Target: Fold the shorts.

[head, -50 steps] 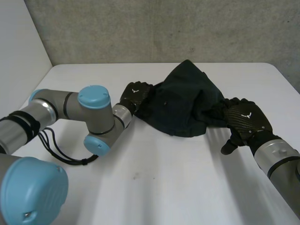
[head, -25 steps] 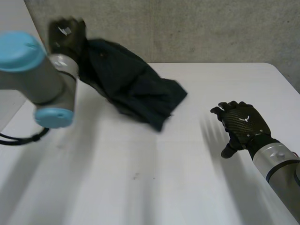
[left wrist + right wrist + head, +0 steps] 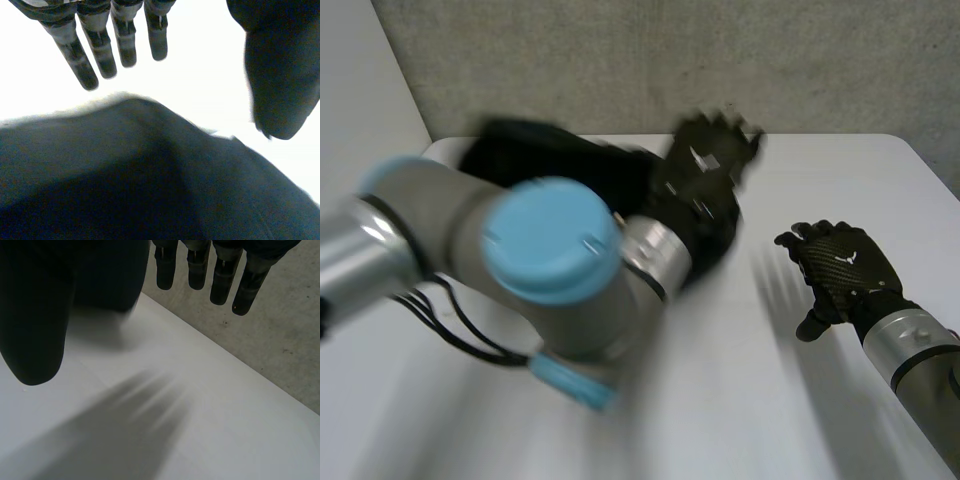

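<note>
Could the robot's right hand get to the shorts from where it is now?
Probably not directly. The right hand is open over a bare part of the table, and the left arm and left hand stand between it and the shorts.

No actual words or numbers to read anywhere, as far as I can tell. The only marking is a small white emblem, kind of a spread-wings or V shape, on the back of the black woven-pattern right hand [image 3: 840,265], with no lettering next to it. The black left hand [image 3: 705,168] has a pale mark on the back too, but it's way too smeared to make out.
</note>
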### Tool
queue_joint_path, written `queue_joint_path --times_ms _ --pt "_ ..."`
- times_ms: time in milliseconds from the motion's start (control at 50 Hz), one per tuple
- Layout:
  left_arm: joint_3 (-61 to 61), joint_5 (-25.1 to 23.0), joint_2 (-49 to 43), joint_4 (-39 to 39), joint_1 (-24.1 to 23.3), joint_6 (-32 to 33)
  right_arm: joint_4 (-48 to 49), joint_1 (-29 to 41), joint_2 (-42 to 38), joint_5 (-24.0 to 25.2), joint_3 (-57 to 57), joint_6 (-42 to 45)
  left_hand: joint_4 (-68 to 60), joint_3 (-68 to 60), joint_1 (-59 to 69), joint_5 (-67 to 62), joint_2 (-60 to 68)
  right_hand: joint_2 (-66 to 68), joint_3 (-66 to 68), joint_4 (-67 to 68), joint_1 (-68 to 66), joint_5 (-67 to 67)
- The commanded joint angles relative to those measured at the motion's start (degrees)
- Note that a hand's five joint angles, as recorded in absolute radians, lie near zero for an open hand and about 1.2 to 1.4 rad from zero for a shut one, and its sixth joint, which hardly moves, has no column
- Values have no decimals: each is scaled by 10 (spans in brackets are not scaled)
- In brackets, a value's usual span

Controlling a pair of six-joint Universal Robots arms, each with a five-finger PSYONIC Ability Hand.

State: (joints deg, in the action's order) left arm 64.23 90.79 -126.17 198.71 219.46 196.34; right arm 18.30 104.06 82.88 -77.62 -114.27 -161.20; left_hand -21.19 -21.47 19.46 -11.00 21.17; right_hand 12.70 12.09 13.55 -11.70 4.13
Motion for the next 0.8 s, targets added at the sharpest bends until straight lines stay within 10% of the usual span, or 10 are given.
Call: queue_joint_path --times_ms 20,520,700,800 --pt "5 7 -19 -62 -52 65 1 -3 5 0 3 -1 100 102 -82 98 -99 -27 -21 -35 17 -41" --pt "266 106 289 -110 116 -25 -9 -4 -11 8 10 -7 95 97 -77 93 -94 -15 -9 -23 5 -29" --pt "340 103 299 -104 173 -32 -9 18 -64 5 32 -12 95 97 -77 93 -94 231 237 222 -241 217" --pt "368 87 295 -82 202 -34 -7 19 -92 4 68 -45 93 96 -76 91 -93 672 678 664 -682 658"
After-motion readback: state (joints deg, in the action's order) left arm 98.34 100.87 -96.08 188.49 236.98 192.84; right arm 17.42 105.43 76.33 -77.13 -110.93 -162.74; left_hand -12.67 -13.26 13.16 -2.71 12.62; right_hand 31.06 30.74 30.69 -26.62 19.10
